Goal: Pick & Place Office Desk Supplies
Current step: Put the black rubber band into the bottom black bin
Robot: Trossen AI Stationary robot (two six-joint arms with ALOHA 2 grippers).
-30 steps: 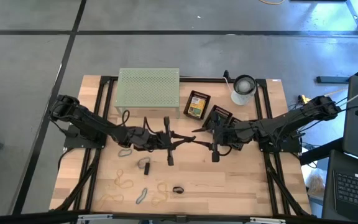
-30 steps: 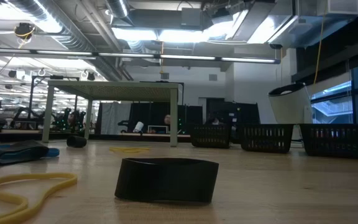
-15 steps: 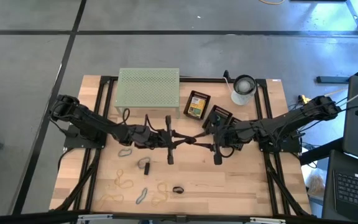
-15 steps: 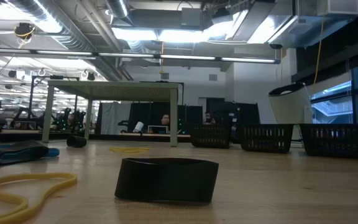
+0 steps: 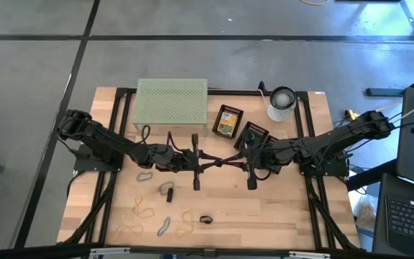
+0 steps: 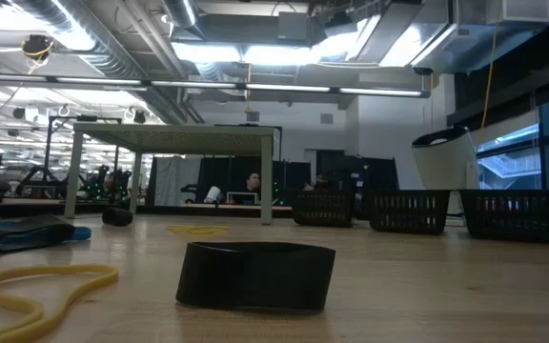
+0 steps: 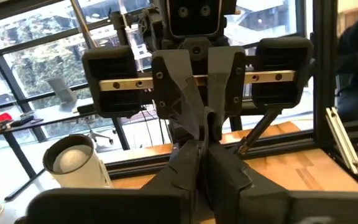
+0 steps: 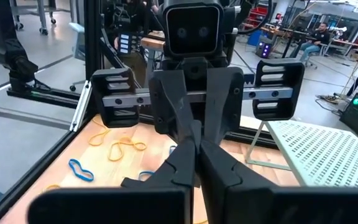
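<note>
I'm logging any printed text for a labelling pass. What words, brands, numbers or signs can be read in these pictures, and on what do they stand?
No text can be read in any view.
The two crayon boxes carry printing on their faces, too small to read.
The white cup and the pale green rack show no lettering.
Neither the left gripper nor the right gripper, tips meeting mid-table, shows any marking.
</note>
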